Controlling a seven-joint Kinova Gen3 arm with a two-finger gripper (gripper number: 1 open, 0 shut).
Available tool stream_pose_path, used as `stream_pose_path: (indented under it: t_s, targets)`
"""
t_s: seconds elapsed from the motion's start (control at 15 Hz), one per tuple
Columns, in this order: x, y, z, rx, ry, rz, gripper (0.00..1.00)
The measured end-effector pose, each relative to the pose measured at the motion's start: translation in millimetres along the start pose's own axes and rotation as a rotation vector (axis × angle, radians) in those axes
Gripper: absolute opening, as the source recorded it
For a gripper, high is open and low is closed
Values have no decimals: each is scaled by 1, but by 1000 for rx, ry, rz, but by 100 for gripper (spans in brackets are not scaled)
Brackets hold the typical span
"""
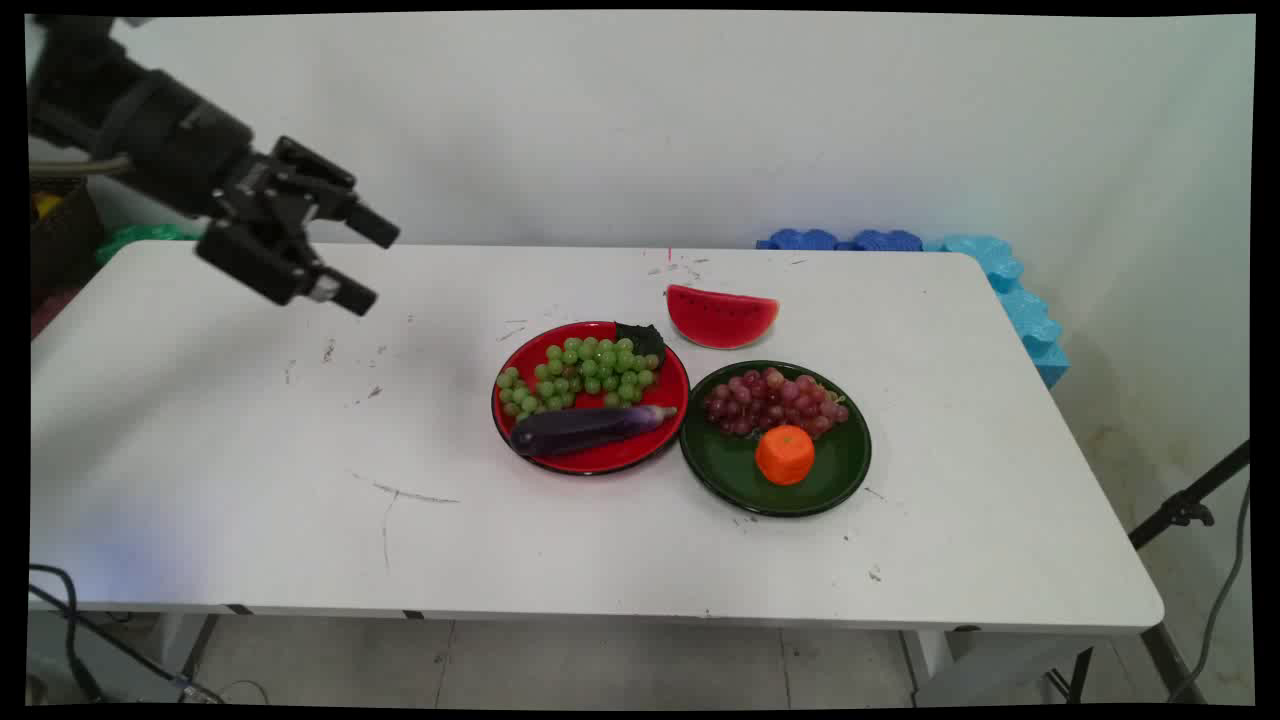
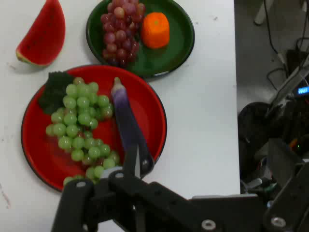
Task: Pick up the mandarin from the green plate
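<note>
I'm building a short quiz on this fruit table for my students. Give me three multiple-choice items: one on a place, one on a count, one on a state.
1. Where does the eggplant lie?
A. on the red plate
B. on the green plate
C. on the bare table

2. How many plates are on the table?
A. one
B. two
C. three

3. What is the pincer holding?
A. the watermelon slice
B. the orange
C. nothing

Key: 1 A, it lies beside the green grapes; 2 B, red and green; 3 C, it is off the table with open fingers.

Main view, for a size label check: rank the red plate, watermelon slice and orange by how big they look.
1. red plate
2. watermelon slice
3. orange
The orange sits nearer the camera, yet looks smallest.
</note>
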Motion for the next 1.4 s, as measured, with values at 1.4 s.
stream_pose_path:
  t_s: [1.4]
  targets:
    - [131,28,197,48,-102,-50,100]
